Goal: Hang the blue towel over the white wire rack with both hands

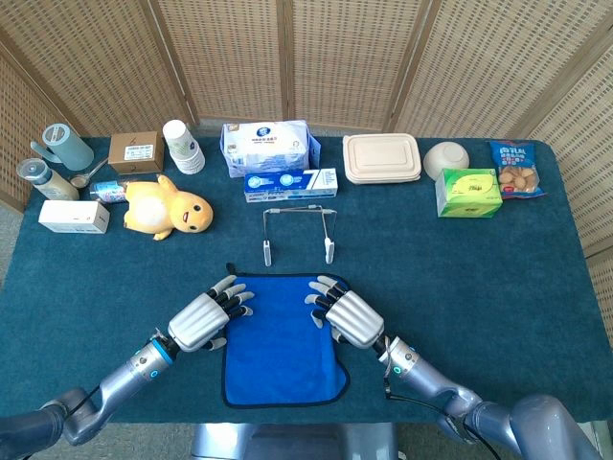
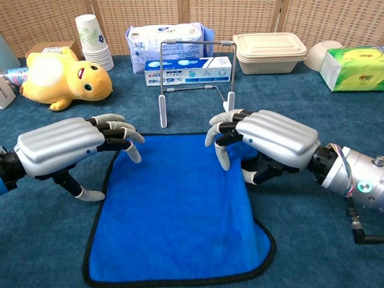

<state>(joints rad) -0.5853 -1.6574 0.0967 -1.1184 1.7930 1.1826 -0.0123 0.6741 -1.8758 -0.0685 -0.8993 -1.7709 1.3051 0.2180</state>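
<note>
Towel (image 2: 177, 210) first: the blue cloth lies flat on the dark tabletop (image 1: 498, 278), near the front edge, with the white wire rack (image 2: 195, 78) standing upright just beyond its far hem. Nothing hangs on the rack yet, so the step in hand looks like the approach to the pickup.

Left hand (image 2: 66, 150) hovers at the towel's far left corner, fingers (image 2: 123, 135) spread and curved downward over the black border, with nothing in its grasp. Right hand (image 2: 264, 141) sits over the far right corner in much the same pose, its fingertips (image 2: 221, 157) reaching down toward the cloth; it holds the towel's right edge between thumb and fingers.

Next, by my judgement, the left hand still needs to settle onto its corner and pinch the hem, so the towel can be lifted evenly and carried forward over the rack's top bar.
</note>
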